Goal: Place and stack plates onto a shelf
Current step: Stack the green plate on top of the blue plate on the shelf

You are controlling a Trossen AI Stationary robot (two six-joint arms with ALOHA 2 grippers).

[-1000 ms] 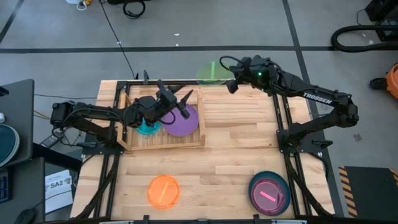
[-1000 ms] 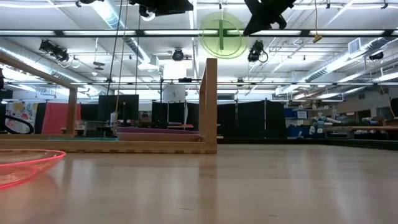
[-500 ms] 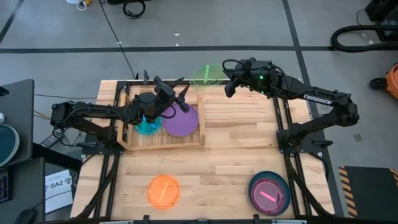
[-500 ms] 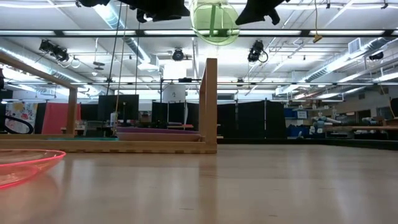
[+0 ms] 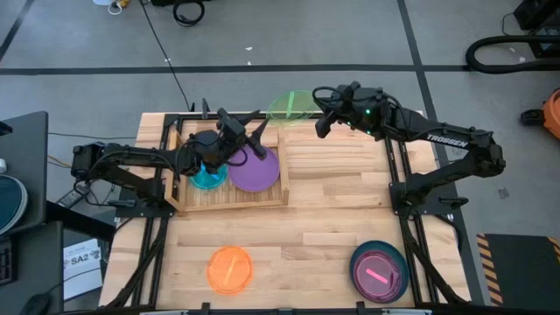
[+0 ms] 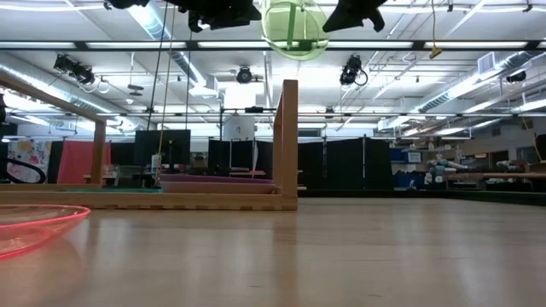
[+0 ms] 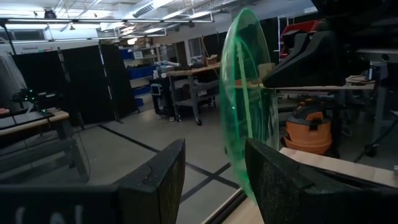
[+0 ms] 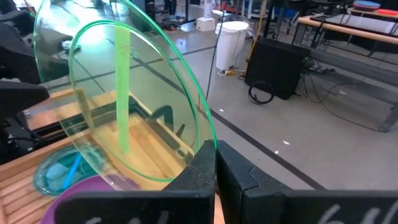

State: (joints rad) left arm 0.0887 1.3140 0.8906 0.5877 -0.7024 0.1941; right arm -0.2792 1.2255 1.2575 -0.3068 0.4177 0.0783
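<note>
the right claw point(image 5: 317, 107) is clenched on the rim of the green plate point(image 5: 291, 105) and holds it in the air over the table's point(image 5: 332, 210) far edge, just beyond the shelf's point(image 5: 229, 203) far right corner. the left claw point(image 5: 248, 133) hangs over the shelf with its fingers spread, grasping nothing, close to the green plate.

the shelf already carries a purple plate point(image 5: 255, 170) and, just beside it, a small teal plate point(image 5: 208, 178). an orange plate point(image 5: 229, 269) lies by the near edge, and a pink plate point(image 5: 378, 272) rests on a dark one point(image 5: 357, 256) at the near right corner.

the grip is only on the plate's edge, so a tilt or a bump could slip it loose, i judge. the two claws are close, and lowering the plate could knock it against the left fingers or the shelf rail.

the high view gives the whole layout but not the plate's tilt. the left wrist view shows the green plate point(image 7: 249, 124) nearly edge-on, right before the spread fingers. the right wrist view shows the pinch on the rim, with the green plate point(image 8: 124, 106) over the shelf.
</note>
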